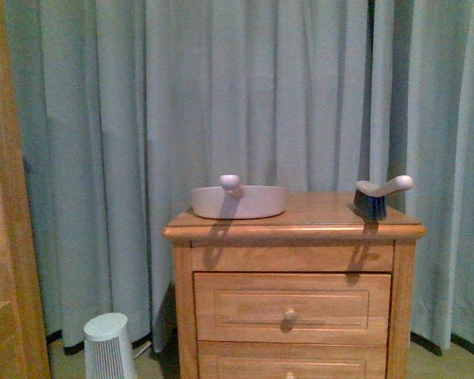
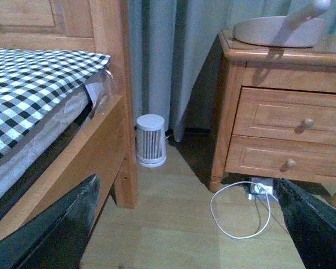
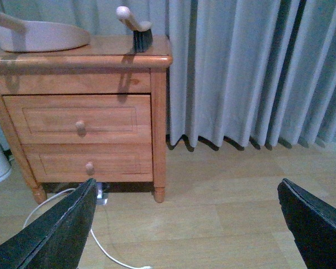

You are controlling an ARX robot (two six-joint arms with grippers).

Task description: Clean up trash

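Note:
The trash is out of view in all three views. A white oval dustpan (image 1: 238,201) with a knob handle sits on the wooden nightstand (image 1: 292,229), and a hand brush (image 1: 379,195) with dark bristles stands near its right edge. The dustpan (image 2: 280,31) also shows in the left wrist view, and both dustpan (image 3: 42,35) and brush (image 3: 135,27) in the right wrist view. My left gripper (image 2: 185,224) hangs open over bare wooden floor between bed and nightstand. My right gripper (image 3: 187,224) is open over bare floor to the right of the nightstand. Neither arm shows in the front view.
A wooden bed frame (image 2: 109,140) with a checked cover (image 2: 28,84) stands on the left. A small white ribbed appliance (image 2: 151,140) sits on the floor by the curtain (image 1: 245,95). A white cable (image 2: 241,216) loops from a socket strip (image 2: 260,189) under the nightstand.

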